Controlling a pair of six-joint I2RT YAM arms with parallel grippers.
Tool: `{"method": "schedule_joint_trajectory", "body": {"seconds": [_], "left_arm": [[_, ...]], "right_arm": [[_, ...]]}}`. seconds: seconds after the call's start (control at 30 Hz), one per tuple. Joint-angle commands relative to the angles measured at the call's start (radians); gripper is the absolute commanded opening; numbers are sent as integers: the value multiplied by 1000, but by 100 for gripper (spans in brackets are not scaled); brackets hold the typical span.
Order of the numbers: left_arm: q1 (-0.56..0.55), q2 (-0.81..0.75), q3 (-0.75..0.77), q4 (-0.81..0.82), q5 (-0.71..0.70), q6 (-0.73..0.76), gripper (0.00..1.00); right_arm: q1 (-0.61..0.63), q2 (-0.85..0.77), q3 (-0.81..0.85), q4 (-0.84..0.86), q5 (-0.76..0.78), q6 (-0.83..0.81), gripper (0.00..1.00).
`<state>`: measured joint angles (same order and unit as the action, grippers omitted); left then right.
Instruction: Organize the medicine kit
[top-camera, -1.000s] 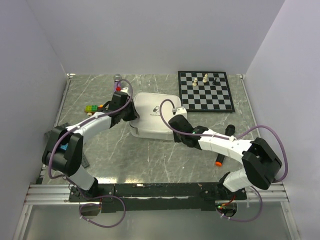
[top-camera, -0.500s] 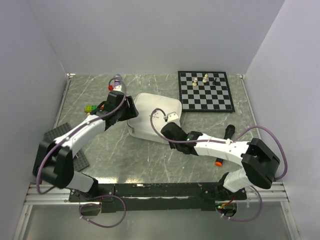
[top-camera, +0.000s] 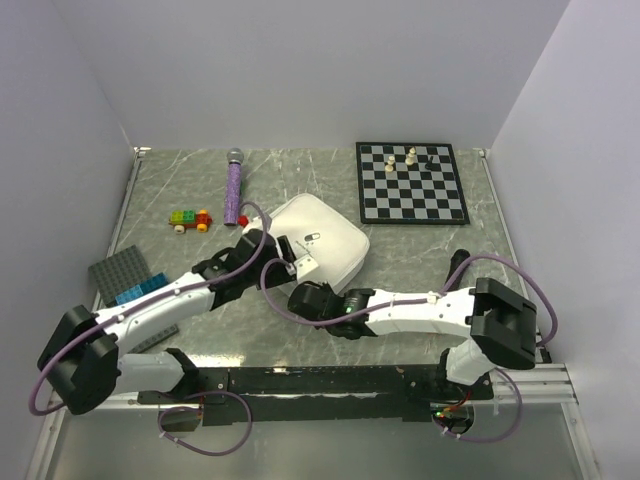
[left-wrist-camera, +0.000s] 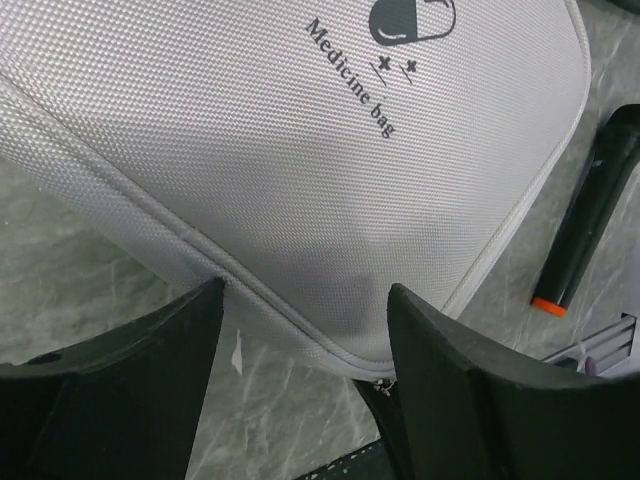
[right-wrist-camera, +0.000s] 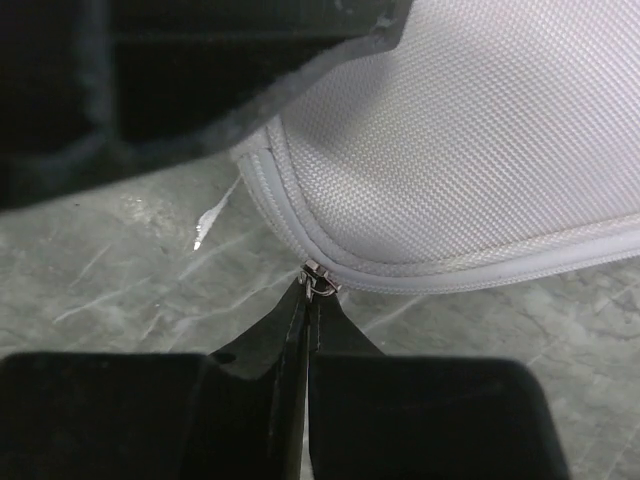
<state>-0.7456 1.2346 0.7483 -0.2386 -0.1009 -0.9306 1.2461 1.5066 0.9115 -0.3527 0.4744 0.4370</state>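
The medicine kit (top-camera: 322, 238) is a white soft zip case with a dark pill logo (left-wrist-camera: 412, 20), lying closed and turned at an angle mid-table. My right gripper (right-wrist-camera: 312, 292) is shut on the small metal zipper pull (right-wrist-camera: 321, 280) at the kit's near corner. My left gripper (left-wrist-camera: 305, 335) is open just above that same corner. Its two black fingers (left-wrist-camera: 140, 385) straddle the case's piped edge without touching it. In the top view both grippers, left (top-camera: 281, 262) and right (top-camera: 309, 289), meet at the kit's near-left side.
A chessboard (top-camera: 436, 205) with a few pieces lies at the back right. At the back left are a purple microphone (top-camera: 233, 186) and a small brick car (top-camera: 189, 219). A grey baseplate (top-camera: 116, 270) with blue bricks (top-camera: 141, 288) is at the left. A black flashlight (left-wrist-camera: 586, 225) lies right of the kit.
The kit has been dragged nearer and turned as the right gripper pulled back along its edge. The left gripper opened and moved to just above the kit's near corner.
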Motion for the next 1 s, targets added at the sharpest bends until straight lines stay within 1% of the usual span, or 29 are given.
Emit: {"method": "schedule_joint_trajectory", "body": {"seconds": [0.0,0.03,0.07,0.13,0.17,0.23,0.27,0.33,0.43,0.53,0.67,0.77,0.83,0.93,0.97], "left_arm": [[-1,37,-27,78,-25,-44,69],[0,63,-24,81,-36,-31,63],[2,95,-23,82,-40,-14,53],[3,158,-26,94,-36,9,28],[5,189,-27,97,-30,7,17],[9,226,-43,120,-11,3,3],[11,239,-50,128,-14,-4,1],[17,256,-67,151,-5,-8,1],[29,266,-61,151,-17,-1,1],[57,252,-53,139,-34,15,1],[112,229,-64,137,-28,27,1],[133,215,-66,142,-20,41,1],[143,216,-61,139,-17,49,1],[153,217,-63,139,-22,56,1],[160,215,-66,142,-17,56,0]], "right_arm": [[24,12,49,12,12,2,0],[24,3,32,6,15,5,0],[24,-9,8,6,18,6,0],[23,-46,-49,12,30,9,0],[21,-69,-77,15,33,12,0],[7,-120,-129,20,33,19,0],[0,-138,-150,20,33,20,0],[-8,-166,-184,24,30,19,0],[-11,-192,-192,26,38,11,0],[-33,-204,-183,-20,76,32,0],[-76,-278,-223,-72,128,101,0],[-132,-374,-276,-127,150,212,0],[-195,-445,-307,-150,132,268,0],[-296,-505,-345,-144,96,282,0],[-321,-514,-350,-125,73,258,0]]}}
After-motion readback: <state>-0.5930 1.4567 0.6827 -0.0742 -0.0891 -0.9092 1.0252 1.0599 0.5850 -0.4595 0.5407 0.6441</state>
